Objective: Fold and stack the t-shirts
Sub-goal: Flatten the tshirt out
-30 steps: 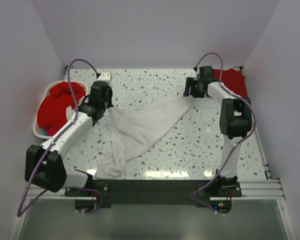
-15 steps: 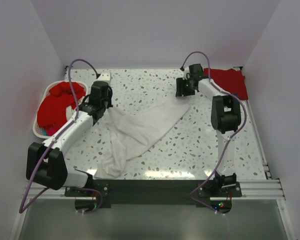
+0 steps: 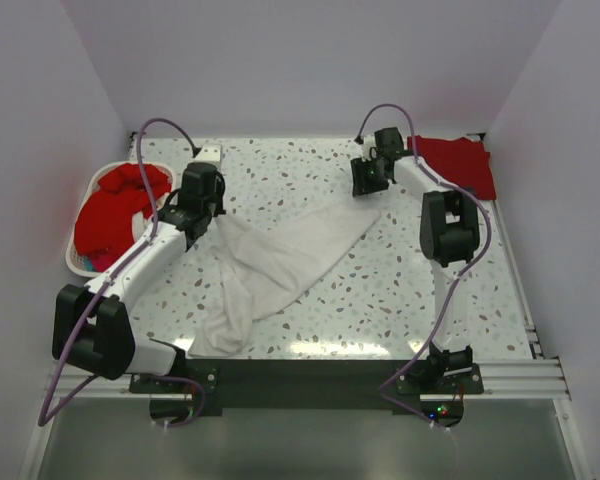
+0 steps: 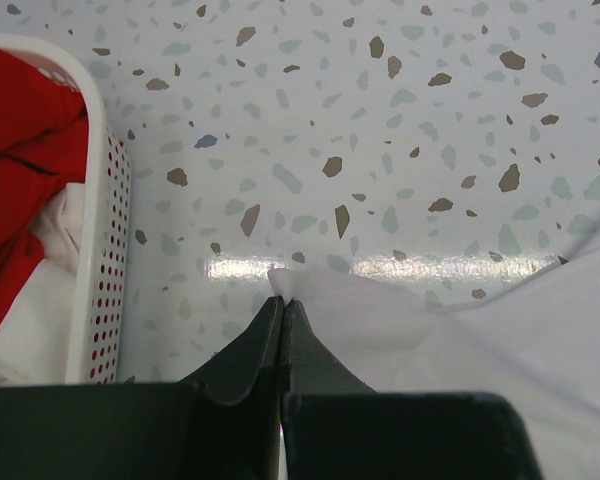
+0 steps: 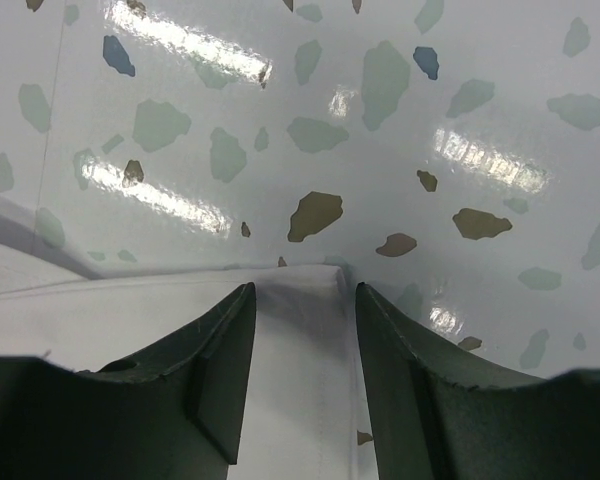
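Observation:
A white t-shirt (image 3: pixel 280 260) lies crumpled and stretched across the middle of the speckled table. My left gripper (image 3: pixel 202 215) is shut on a pinched corner of the white t-shirt (image 4: pixel 292 284) at its left end. My right gripper (image 3: pixel 365 190) is open, its jaws straddling the far right corner of the white t-shirt (image 5: pixel 300 330) low over the table. A red t-shirt (image 3: pixel 460 163) lies at the back right corner. More red t-shirts (image 3: pixel 115 205) fill the basket at the left.
A white oval plastic basket (image 3: pixel 77 258) stands at the table's left edge; its perforated wall (image 4: pixel 105 270) shows in the left wrist view. The purple walls close in the table on three sides.
My right arm has swung left from the red t-shirt at the back right to the white t-shirt's far corner. The left gripper has stayed put, holding its corner.

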`<state>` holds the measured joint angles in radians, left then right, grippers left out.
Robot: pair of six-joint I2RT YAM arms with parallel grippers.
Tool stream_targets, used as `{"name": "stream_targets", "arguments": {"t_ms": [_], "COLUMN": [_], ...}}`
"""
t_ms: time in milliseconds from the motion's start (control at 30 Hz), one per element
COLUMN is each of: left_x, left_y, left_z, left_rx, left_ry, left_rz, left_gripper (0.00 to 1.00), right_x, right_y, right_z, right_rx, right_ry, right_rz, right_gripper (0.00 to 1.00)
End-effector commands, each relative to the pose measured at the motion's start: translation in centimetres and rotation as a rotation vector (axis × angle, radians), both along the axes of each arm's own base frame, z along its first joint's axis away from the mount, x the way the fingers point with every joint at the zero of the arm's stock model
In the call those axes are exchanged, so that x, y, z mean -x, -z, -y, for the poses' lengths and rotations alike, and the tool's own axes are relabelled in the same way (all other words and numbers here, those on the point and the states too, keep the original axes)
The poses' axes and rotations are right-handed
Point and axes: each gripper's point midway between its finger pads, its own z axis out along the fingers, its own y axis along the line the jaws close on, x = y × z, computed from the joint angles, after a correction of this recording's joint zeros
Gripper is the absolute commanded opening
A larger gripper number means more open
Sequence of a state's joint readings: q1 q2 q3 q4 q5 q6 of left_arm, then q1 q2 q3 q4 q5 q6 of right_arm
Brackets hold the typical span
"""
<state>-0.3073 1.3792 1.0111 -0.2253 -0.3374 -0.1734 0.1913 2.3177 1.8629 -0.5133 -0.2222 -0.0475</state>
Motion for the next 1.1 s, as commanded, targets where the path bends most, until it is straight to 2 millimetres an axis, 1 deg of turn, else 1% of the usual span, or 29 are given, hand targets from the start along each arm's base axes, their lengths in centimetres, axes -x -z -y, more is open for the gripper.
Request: {"name": "stream_targets", "arguments": {"t_ms": [0,133,167,267,300,367,400,433,467,500,533,567,600,633,667,700,733,767,800,833,867,900,933,967,1000,1033,1067], "left_x": [-0.6,-0.7,-0.6,-0.7,-0.7,-0.7,-0.6,-0.7,-0.7,-0.7,-0.8,-1.0,-1.4,-1.5,-1.8,-2.6,-3.0,-3.9,-4.4,-4.7,-5.0,-5.5,-5.5,-5.5,-5.3,-4.6,-3.9], "left_y": [-0.3,-0.2,-0.1,-0.1,0.0,-0.1,0.0,0.1,0.2,0.1,0.1,0.1,-0.9,-1.3,-1.8,-3.9,-4.7,-7.4,-8.7,-9.6,-11.2,-14.7,-16.3,-19.9,-21.7,-23.4,-26.6], "left_z": [-0.6,-0.7,-0.8,-0.9,-1.0,-1.0,-1.0,-1.1,-1.1,-1.2,-1.3,-1.4,-1.4,-1.5,-1.5,-1.6,-1.6,-1.6,-1.8,-2.0,-2.1,-2.2,-2.3,-2.5,-2.7,-2.9,-3.1], "left_rx": [0.003,-0.004,-0.006,-0.01,-0.012,-0.012,-0.014,-0.015,-0.017,-0.021,-0.022,-0.023,-0.016,-0.014,-0.013,-0.01,-0.012,-0.003,-0.01,-0.015,-0.012,-0.006,-0.004,0.012,0.013,0.017,0.038], "left_ry": [-0.035,-0.041,-0.043,-0.048,-0.049,-0.05,-0.05,-0.055,-0.056,-0.062,-0.069,-0.072,-0.079,-0.084,-0.088,-0.098,-0.103,-0.112,-0.127,-0.133,-0.141,-0.15,-0.153,-0.162,-0.165,-0.168,-0.171], "left_rz": [0.028,0.028,0.022,0.023,0.022,0.022,0.019,0.018,0.017,0.019,0.018,0.013,0.027,0.024,0.032,0.073,0.086,0.14,0.162,0.169,0.197,0.264,0.29,0.358,0.388,0.41,0.473], "left_gripper": [0.0,0.0,0.0,0.0,0.0,0.0,0.0,0.0,0.0,0.0,0.0,0.0,0.0,0.0,0.0,0.0,0.0,0.0,0.0,0.0,0.0,0.0,0.0,0.0,0.0,0.0,0.0], "right_x": [1.3,1.0,1.2,1.4,1.4,1.5,1.5,1.6,1.5,1.4,1.2,1.0,0.7,-0.1,-0.5,-1.2,-1.5,-1.9,-2.3,-2.0,-1.9,-1.8,-1.4,-0.2,0.4,1.3,3.2], "right_y": [2.4,2.6,2.9,3.3,3.3,3.4,3.2,3.2,3.0,2.7,1.7,0.9,-0.2,-2.9,-4.4,-6.6,-10.1,-12.1,-15.1,-18.7,-21.1,-23.7,-25.5,-29.2,-31.1,-32.9,-36.3], "right_z": [-0.2,-0.2,-0.3,-0.4,-0.3,-0.3,-0.3,-0.3,-0.3,-0.3,-0.4,-0.3,-0.3,-0.1,0.0,0.0,0.3,0.6,0.9,1.2,1.9,2.4,2.6,3.4,4.0,4.4,5.1], "right_rx": [0.057,0.095,0.106,0.141,0.145,0.145,0.142,0.143,0.142,0.142,0.139,0.137,0.134,0.136,0.135,0.127,0.121,0.124,0.115,0.102,0.11,0.098,0.092,0.08,0.073,0.069,0.05], "right_ry": [-0.03,-0.037,-0.04,-0.049,-0.047,-0.046,-0.045,-0.044,-0.042,-0.04,-0.038,-0.032,-0.025,-0.005,0.009,0.031,0.056,0.084,0.117,0.137,0.17,0.194,0.209,0.238,0.254,0.266,0.282], "right_rz": [-0.07,-0.067,-0.073,-0.079,-0.079,-0.08,-0.078,-0.076,-0.069,-0.061,-0.042,-0.025,-0.005,0.055,0.087,0.134,0.2,0.242,0.3,0.362,0.408,0.458,0.487,0.552,0.584,0.614,0.68], "right_gripper": [0.48,0.44,0.43,0.37,0.32,0.25,0.18,0.13,0.09,0.02,0.0,0.0,0.0,0.0,0.0,0.0,0.0,0.0,0.0,0.0,0.0,0.0,0.0,0.0,0.0,0.0,0.0]}}
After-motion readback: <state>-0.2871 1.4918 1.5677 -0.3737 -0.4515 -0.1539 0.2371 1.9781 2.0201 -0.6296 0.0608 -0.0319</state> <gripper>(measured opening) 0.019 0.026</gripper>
